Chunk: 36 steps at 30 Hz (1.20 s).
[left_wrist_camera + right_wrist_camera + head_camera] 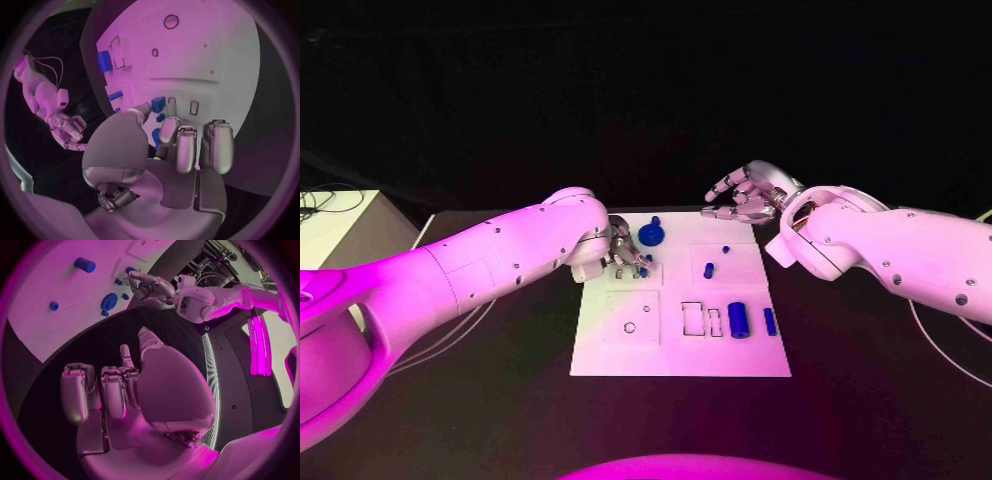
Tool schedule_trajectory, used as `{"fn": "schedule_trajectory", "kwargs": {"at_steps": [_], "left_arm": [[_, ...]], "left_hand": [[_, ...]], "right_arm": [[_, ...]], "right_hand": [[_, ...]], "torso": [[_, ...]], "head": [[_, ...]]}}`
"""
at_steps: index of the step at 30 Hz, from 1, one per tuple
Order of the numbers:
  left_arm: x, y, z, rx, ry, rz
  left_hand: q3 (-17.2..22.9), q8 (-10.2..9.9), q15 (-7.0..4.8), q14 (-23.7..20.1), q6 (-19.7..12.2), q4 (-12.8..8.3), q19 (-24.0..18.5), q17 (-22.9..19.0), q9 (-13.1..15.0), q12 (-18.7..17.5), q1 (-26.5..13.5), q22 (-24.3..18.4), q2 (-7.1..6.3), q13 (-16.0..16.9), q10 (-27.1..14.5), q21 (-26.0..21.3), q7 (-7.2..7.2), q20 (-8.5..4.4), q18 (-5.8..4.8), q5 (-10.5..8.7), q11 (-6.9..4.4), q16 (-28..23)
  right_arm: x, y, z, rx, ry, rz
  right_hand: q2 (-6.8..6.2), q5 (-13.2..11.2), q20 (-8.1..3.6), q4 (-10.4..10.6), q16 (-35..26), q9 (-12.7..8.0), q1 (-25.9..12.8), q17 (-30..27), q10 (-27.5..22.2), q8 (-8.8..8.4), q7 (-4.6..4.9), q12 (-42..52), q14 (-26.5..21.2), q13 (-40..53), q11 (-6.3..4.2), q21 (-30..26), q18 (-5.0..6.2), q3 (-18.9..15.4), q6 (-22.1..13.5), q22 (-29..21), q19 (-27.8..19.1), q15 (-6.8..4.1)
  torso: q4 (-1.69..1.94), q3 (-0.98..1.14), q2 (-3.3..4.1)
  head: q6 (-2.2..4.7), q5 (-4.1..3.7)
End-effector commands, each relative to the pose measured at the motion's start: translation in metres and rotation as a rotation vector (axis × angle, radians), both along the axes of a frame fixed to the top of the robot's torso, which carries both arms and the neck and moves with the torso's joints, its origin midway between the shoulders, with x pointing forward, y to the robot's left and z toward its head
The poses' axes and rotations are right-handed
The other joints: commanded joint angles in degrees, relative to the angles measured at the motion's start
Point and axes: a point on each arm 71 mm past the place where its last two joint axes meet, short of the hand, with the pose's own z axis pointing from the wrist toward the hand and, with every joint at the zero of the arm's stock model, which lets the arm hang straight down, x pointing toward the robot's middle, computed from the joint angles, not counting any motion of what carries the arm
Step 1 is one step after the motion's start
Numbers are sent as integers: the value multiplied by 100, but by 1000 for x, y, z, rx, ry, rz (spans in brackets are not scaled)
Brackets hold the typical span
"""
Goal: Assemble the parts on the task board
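A: White task board (678,350) mid-table. Left hand (620,256) over its far-left corner, fingers (185,145) curled above small blue parts (643,268); grip on one — cannot tell.

B: Right hand (750,197)?

A: Off the board's far edge, holding nothing, fingers half-curled but apart. Blue cylinder (738,320) well clear of both hands.

A white task board (678,355) with thin dark outlines holds blue parts (738,320) on a black table (877,400).

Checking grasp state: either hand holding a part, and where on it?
Right hand: nothing, off the task board. Left hand: fingers down among the blue parts; a hold cannot be told.
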Motion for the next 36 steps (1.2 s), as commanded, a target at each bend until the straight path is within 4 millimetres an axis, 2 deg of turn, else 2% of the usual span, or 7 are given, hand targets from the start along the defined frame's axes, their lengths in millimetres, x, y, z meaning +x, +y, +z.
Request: {"fn": "schedule_trajectory", "kwargs": {"at_steps": [1, 7, 11, 20, 24, 27, 36], "left_arm": [[-2, -5, 1, -19, 25, -22], [-4, -6, 0, -27, 38, -33], [-4, -6, 0, -39, 45, -34], [-6, -5, 3, -78, 35, -13], [-7, -5, 4, -90, 28, -3], [-7, -4, 5, -95, 22, 5], [-6, 6, 8, -109, -22, 51]], "left_hand": [[147, -37, 43, 596, -39, -10, -4, 1509, 20, -26, 123, 44, -24, -12, -58, 25, -8, 37, -42, -1, -2, 19], [570, 63, 13, 596, 32, -39, -10, 1509, 149, -36, 370, 53, -110, -12, -61, 29, -55, 17, -42, 0, -42, 19], [959, 256, -45, 596, 93, -87, -24, 1509, 387, -81, 514, 40, -171, -59, -89, 22, -135, -29, -38, -1, -108, 19], [2143, 1078, -230, 596, -10, -407, -2, 1509, 1501, -164, 437, 78, -282, -141, -36, 25, -364, -199, -45, -5, -322, 19], [2358, 1192, -248, 596, -55, -483, 16, 1509, 1684, -243, 365, 107, -279, -267, -77, 34, -384, -216, -51, 3, -335, 19], [2603, 1375, -271, 596, -41, -602, 34, 1509, 1916, -184, 271, 137, -292, -185, 1, 44, -412, -236, -57, 4, -362, 19], [2944, 1517, -299, 596, -21, -824, 46, 1509, 2145, -118, 149, 153, -360, -112, 93, 45, -441, -258, -59, 32, -394, 19]], "right_arm": [[0, 2, 0, -14, 1, 18], [0, 3, -1, -19, 5, 21], [2, 1, -2, -26, 3, 17], [5, -1, -3, -34, 7, 8], [5, -1, -4, -36, 9, 7], [5, -2, -4, -37, 10, 6], [5, -2, -6, -37, 13, 8]], "right_hand": [[-58, 28, -31, 31, 25, 9, -19, 1510, 494, 0, 0, -15, 608, 1400, 5, -18, 39, 17, -33, 1012, 364, -8], [-54, 29, -30, 33, 25, 12, -22, 1510, 494, 3, 0, -14, 608, 1401, 5, -19, 39, 19, -32, 1011, 364, -8], [-50, 30, -30, 35, 25, 14, -25, 1510, 494, 6, 0, -14, 608, 1401, 5, -21, 40, 21, -30, 1010, 363, -7], [-50, 30, -30, 35, 25, 14, -25, 1510, 494, 6, 0, -14, 608, 1401, 5, -21, 40, 21, -30, 1010, 363, -7], [-50, 30, -30, 35, 25, 14, -25, 1510, 494, 6, 0, -14, 608, 1401, 5, -21, 40, 21, -30, 1010, 363, -7], [-50, 30, -30, 35, 25, 14, -25, 1510, 494, 6, 0, -14, 608, 1401, 5, -21, 40, 21, -30, 1010, 363, -7], [-41, 32, -29, 40, 25, 23, -36, 1510, 487, 16, -1, -26, 608, 1394, 5, -34, 43, 26, -26, 1001, 359, -7]], "torso": [[-1, 2, 0], [-2, 4, 2], [-5, 6, 1], [-1, 5, 4], [1, 4, -2], [6, 2, -7], [5, 1, -3]], "head": [[-13, 5], [-33, 1], [-38, 2], [-54, 59], [9, 39], [15, 26], [20, 37]]}}
